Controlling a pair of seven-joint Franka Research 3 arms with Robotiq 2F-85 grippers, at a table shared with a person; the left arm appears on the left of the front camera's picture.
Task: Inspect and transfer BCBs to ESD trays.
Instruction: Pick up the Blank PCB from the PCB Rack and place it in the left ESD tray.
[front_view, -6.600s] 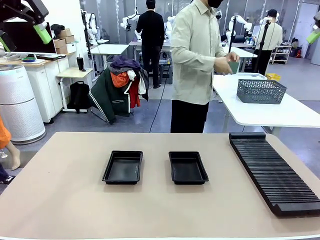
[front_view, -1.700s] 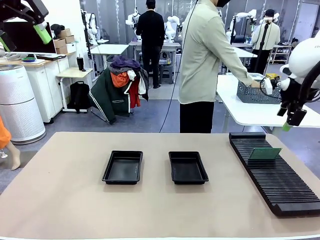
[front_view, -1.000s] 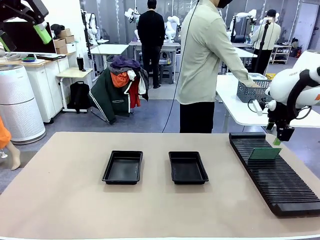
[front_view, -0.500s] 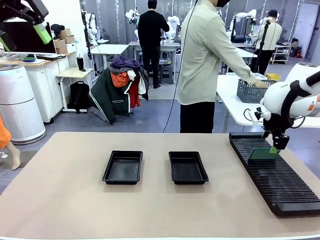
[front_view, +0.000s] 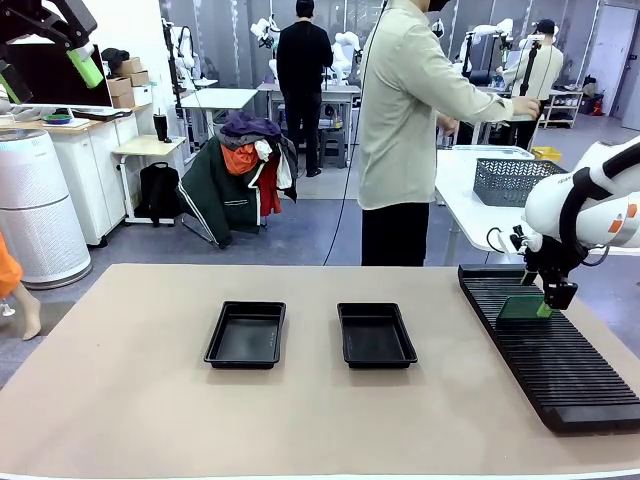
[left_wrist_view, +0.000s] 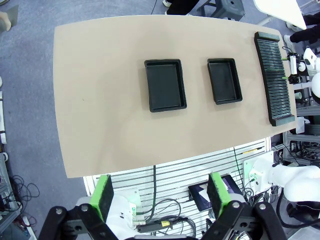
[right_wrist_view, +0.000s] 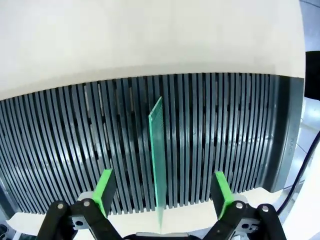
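Observation:
One green BCB (front_view: 519, 308) stands on edge in a slot near the far end of the long black ribbed rack (front_view: 556, 362). My right gripper (front_view: 548, 301) is lowered over the board's right end. In the right wrist view the BCB (right_wrist_view: 157, 150) runs edge-on between the two green pads (right_wrist_view: 104, 189), and the right gripper (right_wrist_view: 162, 192) is open, with a clear gap on both sides. Two black ESD trays (front_view: 246, 334) (front_view: 376, 335) lie side by side mid-table with bare floors. My left gripper (left_wrist_view: 161, 196) hangs open high above the table, holding nothing; it sits at the upper left (front_view: 47, 76).
A person (front_view: 405, 120) stands at the far side, turned towards a white side table with a grey mesh basket (front_view: 520, 181). From above, the trays (left_wrist_view: 165, 85) (left_wrist_view: 224, 81) and the rack (left_wrist_view: 273, 77) sit on the beige tabletop (left_wrist_view: 100, 100), with wide bare room on its left.
My right arm has come down from above the rack until its fingers straddle the standing board. The person's hand has lifted from the basket. Left arm and trays unchanged.

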